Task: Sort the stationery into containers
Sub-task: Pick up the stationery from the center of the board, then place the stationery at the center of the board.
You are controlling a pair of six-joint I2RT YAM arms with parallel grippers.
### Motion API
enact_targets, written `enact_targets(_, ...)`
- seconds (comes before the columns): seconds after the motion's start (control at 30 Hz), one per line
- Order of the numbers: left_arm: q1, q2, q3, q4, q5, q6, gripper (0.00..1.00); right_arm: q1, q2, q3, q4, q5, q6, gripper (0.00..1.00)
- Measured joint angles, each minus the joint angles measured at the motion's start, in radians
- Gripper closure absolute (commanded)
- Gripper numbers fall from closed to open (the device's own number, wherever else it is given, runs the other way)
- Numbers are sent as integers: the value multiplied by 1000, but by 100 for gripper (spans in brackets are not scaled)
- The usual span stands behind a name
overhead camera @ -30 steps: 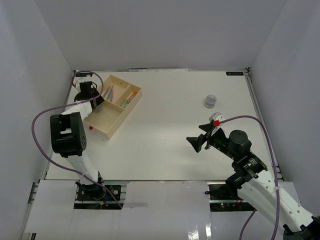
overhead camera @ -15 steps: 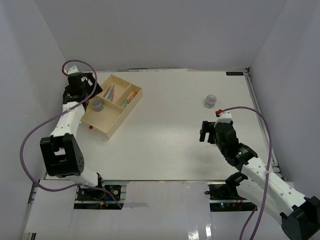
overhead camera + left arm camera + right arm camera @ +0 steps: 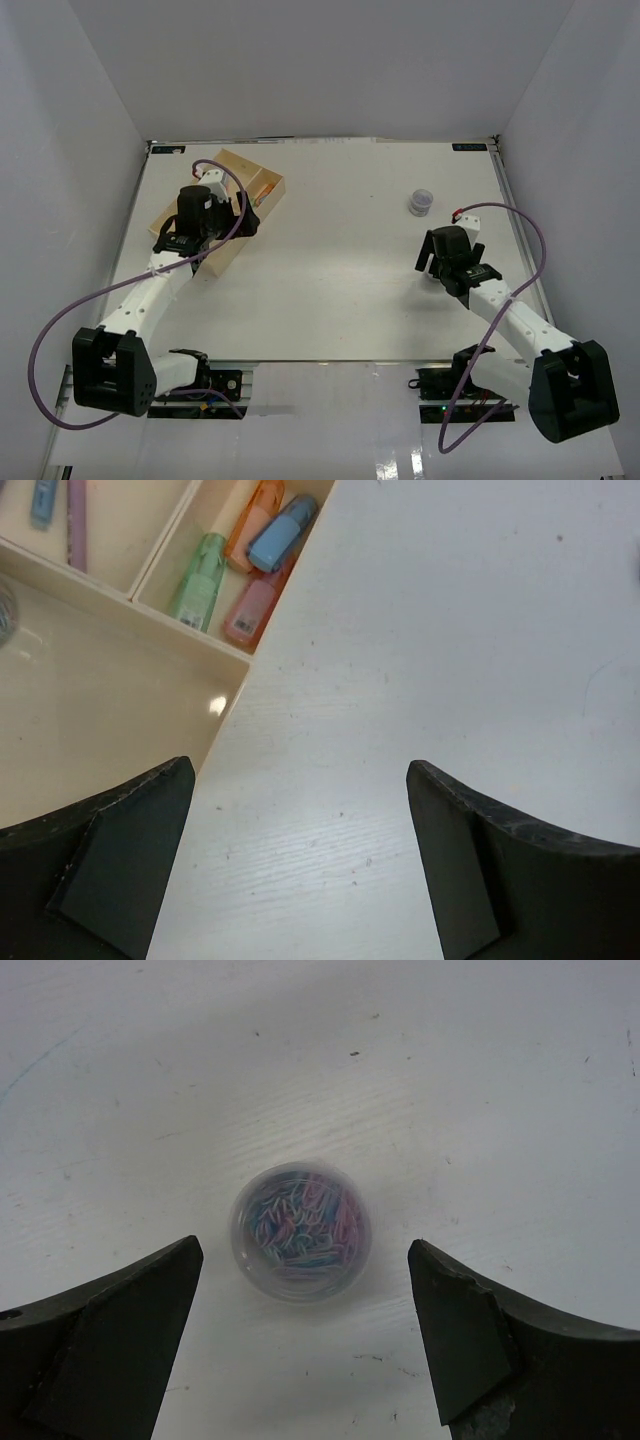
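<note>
table point(image 3: 330, 270): white, fills the middle of the top view, both arms over it
tray point(image 3: 240, 160): cream, upper left of the top view, angled, lower part hidden under the left arm; in the left wrist view it takes the upper left, low walls, big bare compartment point(image 3: 100, 700) at left centre
left gripper point(image 3: 300, 780): jaws spread wide, nothing in them; in the top view point(image 3: 240, 215) it sits over the tray's right-hand edge
left gripper vs tray: in the wrist view, the left finger is over the big compartment, the right finger over bare table, and the tray wall runs up between them
right gripper point(image 3: 305, 1250): jaws spread wide, nothing gripped; centre right of the top view point(image 3: 437, 245)
jar point(image 3: 300, 1230): small, round, clear-greyish, full of tiny pink and blue bits, upright on the table; centred in the gap just ahead of the right gripper's fingertips, touching neither
jar, top view point(image 3: 421, 202): under the right gripper, mostly hidden by it, far from the tray
markers: four short ones in one tray compartment, top centre of the left wrist view, lying in a pile: green point(image 3: 197, 582), orange point(image 3: 253, 522), blue point(image 3: 283, 533), pink point(image 3: 255, 610)
pens: thin blue point(image 3: 42, 500) and pink point(image 3: 76, 525) in the next compartment, upper left corner, cut off by the frame
</note>
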Motion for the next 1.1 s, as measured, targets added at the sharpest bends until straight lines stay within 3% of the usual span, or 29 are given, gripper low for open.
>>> enact_targets(0.2, -12, -28, -72, 13, 13, 23, 2, -57, 111, 0, 32, -27, 3, 1)
enact_targets(0.37, -27, -32, -72, 30, 14, 27, 2, -64, 181, 0, 65, -64, -6, 24)
enact_targets(0.4, -29, -35, -72, 34, 13, 27, 2, -64, 190, 0, 75, -73, -8, 34)
enact_targets(0.5, -34, -42, -72, 39, 14, 28, 2, -64, 203, 0, 102, -102, -23, 52)
enact_targets(0.53, -35, -43, -72, 39, 15, 28, 2, -63, 204, 0, 114, -121, -27, 62)
enact_targets(0.63, -35, -45, -72, 40, 25, 27, 2, -40, 208, 0, 143, -166, -45, 75)
enact_targets(0.8, -35, -45, -72, 45, 38, 27, 2, 134, 269, 66, 182, -229, -118, 73)
enact_targets(0.93, -36, -45, -72, 45, 39, 27, 2, 331, 422, 247, 211, -299, -217, 68)
enact_targets(1.1, -36, -45, -73, 46, 36, 27, 2, 493, 574, 440, 242, -396, -323, 64)
